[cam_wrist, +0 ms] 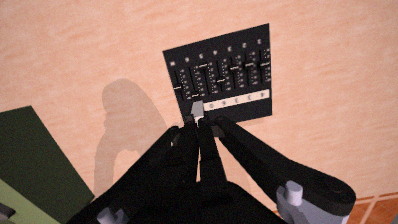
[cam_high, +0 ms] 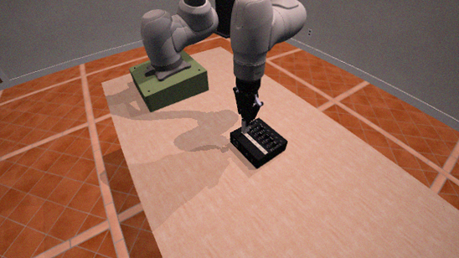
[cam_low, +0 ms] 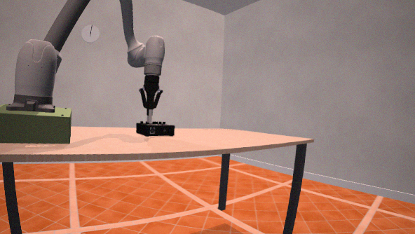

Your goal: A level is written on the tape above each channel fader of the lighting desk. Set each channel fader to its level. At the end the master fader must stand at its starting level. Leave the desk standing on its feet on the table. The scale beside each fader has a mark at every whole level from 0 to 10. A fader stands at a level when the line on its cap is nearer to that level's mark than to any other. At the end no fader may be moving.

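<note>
The black lighting desk [cam_high: 258, 142] [cam_low: 155, 129] [cam_wrist: 220, 75] stands on its feet on the wooden table [cam_high: 297, 193] [cam_low: 210, 140]. In the wrist view it shows several faders side by side with a white tape strip [cam_wrist: 245, 99] of levels along its near edge. The fader caps stand at different heights. My gripper [cam_high: 244, 129] [cam_low: 149, 119] [cam_wrist: 199, 108] is shut with nothing between the fingers. Its joined fingertips point straight down at the left end of the tape strip, by the second fader from the left [cam_wrist: 195, 95]. I cannot read the levels on the tape.
The arm's green base block [cam_high: 169, 80] [cam_low: 35, 124] [cam_wrist: 30, 160] stands at the table's far left. The table's edges and dark legs [cam_low: 294, 186] show in the exterior view, with tiled floor below.
</note>
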`<state>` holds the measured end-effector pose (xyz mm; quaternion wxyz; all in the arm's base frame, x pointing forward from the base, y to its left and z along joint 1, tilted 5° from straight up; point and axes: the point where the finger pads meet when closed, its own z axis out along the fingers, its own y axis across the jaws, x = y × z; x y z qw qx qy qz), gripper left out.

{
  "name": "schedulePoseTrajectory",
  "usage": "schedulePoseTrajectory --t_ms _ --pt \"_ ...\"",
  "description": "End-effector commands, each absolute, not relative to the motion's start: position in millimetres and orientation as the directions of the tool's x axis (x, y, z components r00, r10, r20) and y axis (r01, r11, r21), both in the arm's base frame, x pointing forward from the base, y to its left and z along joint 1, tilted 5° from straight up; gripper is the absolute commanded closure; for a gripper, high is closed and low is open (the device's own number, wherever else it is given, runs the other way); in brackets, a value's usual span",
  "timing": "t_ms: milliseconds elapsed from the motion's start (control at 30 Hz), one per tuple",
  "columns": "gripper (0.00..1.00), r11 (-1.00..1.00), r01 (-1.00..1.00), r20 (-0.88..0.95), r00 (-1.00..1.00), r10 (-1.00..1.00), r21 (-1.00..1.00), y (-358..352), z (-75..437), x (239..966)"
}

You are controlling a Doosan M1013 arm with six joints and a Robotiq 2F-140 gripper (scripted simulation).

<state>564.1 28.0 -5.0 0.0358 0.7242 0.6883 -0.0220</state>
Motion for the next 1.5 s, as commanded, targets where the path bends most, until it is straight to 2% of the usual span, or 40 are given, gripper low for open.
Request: schedulePoseTrajectory --t_ms 0,1467 --pt "1.00 -0.048 0.999 -0.085 0.050 0.995 0.019 25.0 -8.1 561.5" --pt "1.00 -0.048 0.999 -0.085 0.050 0.995 0.019 42.0 -9.6 562.3"
